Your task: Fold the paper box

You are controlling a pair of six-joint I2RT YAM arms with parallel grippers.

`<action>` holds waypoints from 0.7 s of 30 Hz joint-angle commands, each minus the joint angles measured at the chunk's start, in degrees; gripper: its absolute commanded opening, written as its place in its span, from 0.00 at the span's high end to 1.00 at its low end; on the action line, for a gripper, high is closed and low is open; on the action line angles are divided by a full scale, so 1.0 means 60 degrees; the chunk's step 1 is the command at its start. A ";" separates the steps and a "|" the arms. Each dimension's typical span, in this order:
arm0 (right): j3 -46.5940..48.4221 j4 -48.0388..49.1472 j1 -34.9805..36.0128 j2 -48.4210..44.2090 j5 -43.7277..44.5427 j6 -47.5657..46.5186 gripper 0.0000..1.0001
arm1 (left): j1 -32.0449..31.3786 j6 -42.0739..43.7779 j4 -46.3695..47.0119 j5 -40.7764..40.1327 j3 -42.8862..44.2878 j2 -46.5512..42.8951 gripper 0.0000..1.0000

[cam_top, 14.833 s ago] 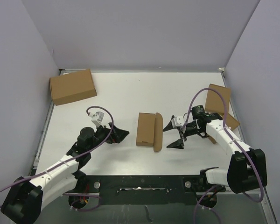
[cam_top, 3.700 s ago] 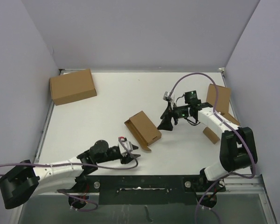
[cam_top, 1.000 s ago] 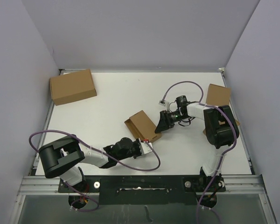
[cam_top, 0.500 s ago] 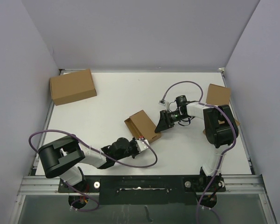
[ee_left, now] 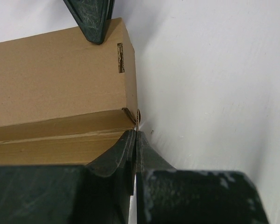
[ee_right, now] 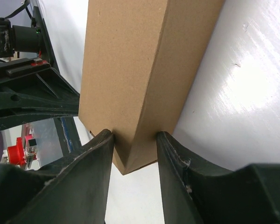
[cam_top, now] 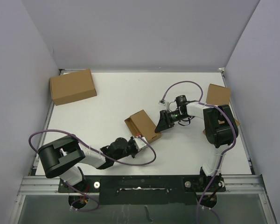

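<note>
Here's the paper box (cam_top: 143, 124), brown and oblong, lying at a slant near the middle of the white surface (cam_top: 107, 102). Both arms are right at it.

The right arm reaches in low from the right side. The right gripper (cam_top: 159, 123) is clamped across the box's right-hand end. From its wrist camera you can see the two dark fingers (ee_right: 95, 158) pressed against opposite faces of the cardboard, with the box's corner poking out between them.

The left arm stretches along the near side of the surface, and the left gripper (cam_top: 135, 141) sits at the box's near corner. It is clenched tight. In the left wrist view the fingers (ee_left: 121, 149) meet with no gap, and their tips are right up against the corner's edge. I cannot make out any cardboard pinched between them. A long flap seam runs along the side facing this gripper. There is a small slot (ee_left: 120, 58) cut near the end, and one finger of the right gripper shows at the top of that view, touching the box.

A larger brown carton (cam_top: 72, 86) sits well apart in the far left corner. Another brown box (cam_top: 218, 95) lies by the right wall, behind the right arm. Purple cables (cam_top: 46, 135) loop off both arms.
</note>
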 commanded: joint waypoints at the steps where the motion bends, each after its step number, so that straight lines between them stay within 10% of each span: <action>1: 0.0200 0.0046 -0.0114 0.0261 0.1069 -0.0213 0.61 | 0.0084 -0.0367 0.0482 -0.0196 -0.0139 -0.0311 1.00; 21: 0.0273 -0.0115 -0.0136 0.0464 0.1367 -0.0271 0.62 | 0.0155 -0.0657 0.1323 -0.0343 -0.0581 -0.0152 1.00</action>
